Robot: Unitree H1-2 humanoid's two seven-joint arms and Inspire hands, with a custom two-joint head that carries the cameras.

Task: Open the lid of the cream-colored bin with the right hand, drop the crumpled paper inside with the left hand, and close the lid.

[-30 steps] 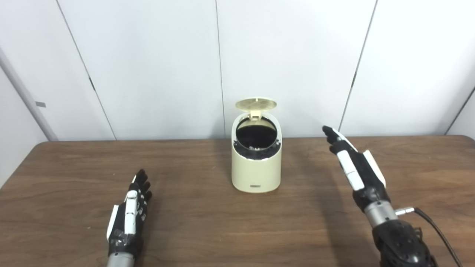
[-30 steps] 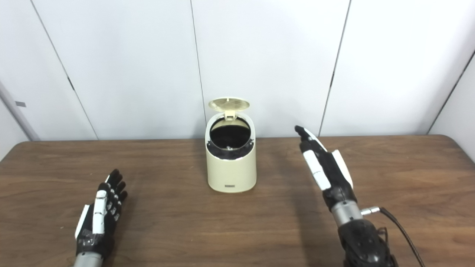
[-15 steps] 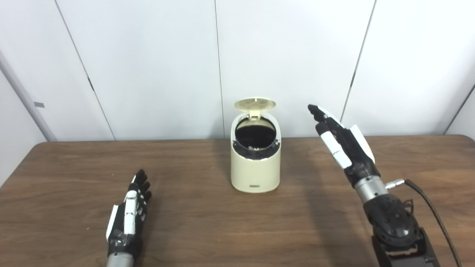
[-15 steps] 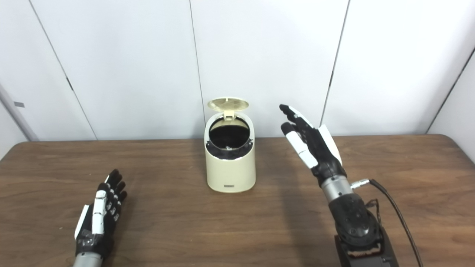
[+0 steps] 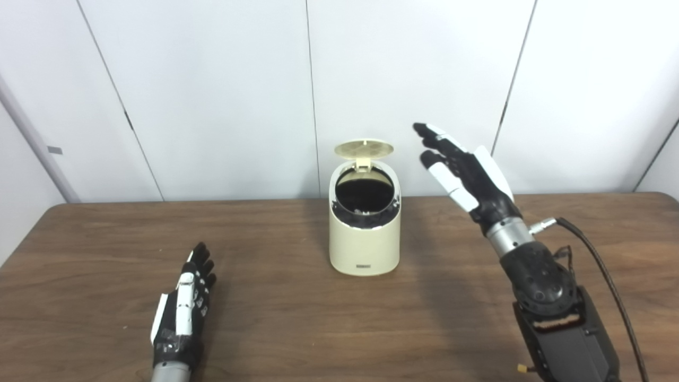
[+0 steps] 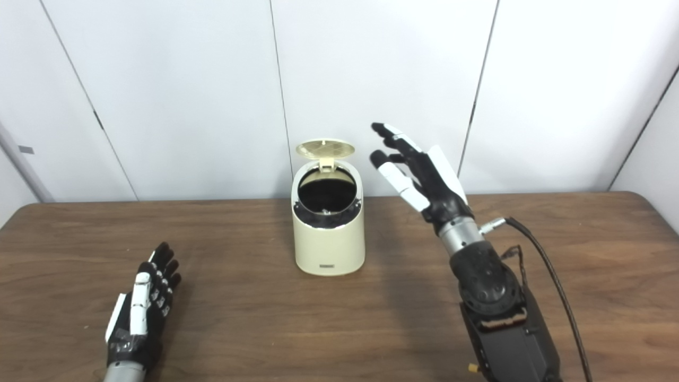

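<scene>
Since the lid stands open on the bin at frame centre | right hand raised upper right, fingers spread, empty | left hand flat lower left, empty | paper not visible | tip: press lid from above, gently.

The bin is cream, its raised lid a yellower cream, its inside black. Each robot hand, left and right, is black with white panels. The desk is dark brown woodgrain. The wall panels are white.
</scene>
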